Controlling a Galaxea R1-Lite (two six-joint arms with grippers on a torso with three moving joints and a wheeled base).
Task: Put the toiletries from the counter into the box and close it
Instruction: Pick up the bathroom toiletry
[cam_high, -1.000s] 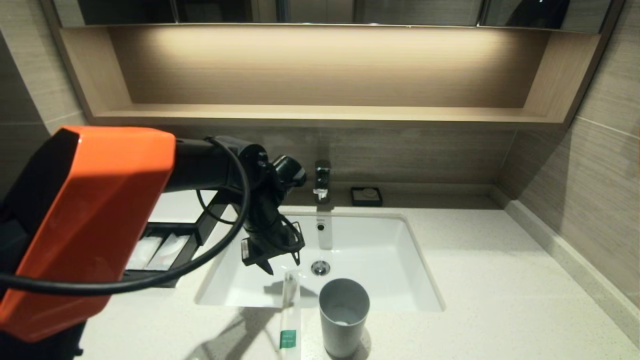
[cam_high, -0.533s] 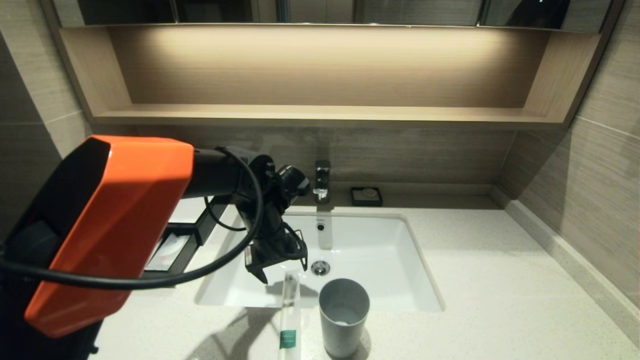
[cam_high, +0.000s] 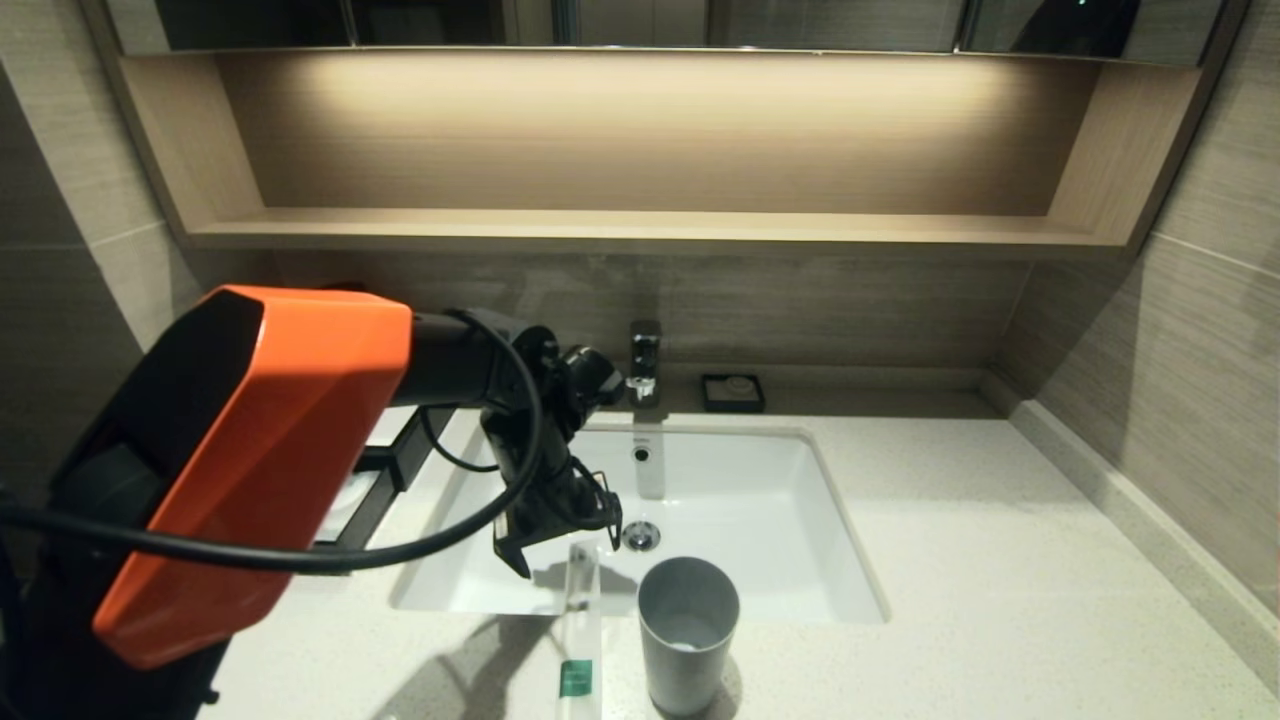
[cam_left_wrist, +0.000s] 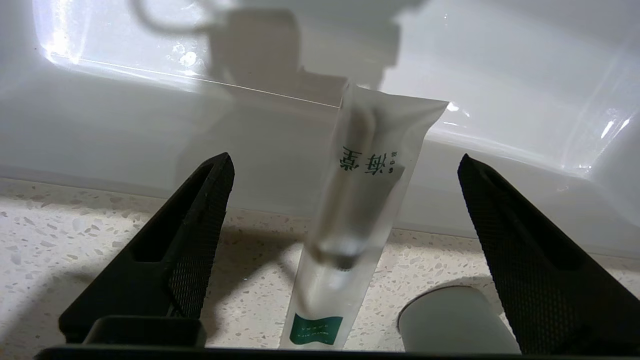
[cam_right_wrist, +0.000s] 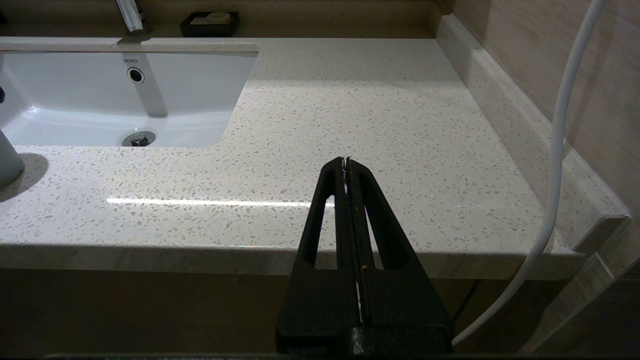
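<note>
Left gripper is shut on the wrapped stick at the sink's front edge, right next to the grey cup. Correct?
Not quite. The left gripper is open, its fingers apart on either side of the wrapped stick, as the left wrist view shows. The stick does lie at the sink edge beside the grey cup.

A grey cup (cam_high: 688, 634) stands upright on the front strip of stone, just before the basin's front edge and right of centre, and its base (cam_left_wrist: 457, 320) shows at the bottom of the left wrist view. At the back, a chrome faucet (cam_high: 644, 362) rises behind the basin, with a small black square soap dish (cam_high: 733, 392) just to its right holding a pale round soap; both show again in the right wrist view, faucet (cam_right_wrist: 131, 16) and dish (cam_right_wrist: 210, 23). Above them a light wooden shelf niche (cam_high: 640, 150) spans the wall, lit from above, and a white cable (cam_right_wrist: 560, 165) hangs down along the wall in the right wrist view.
</note>
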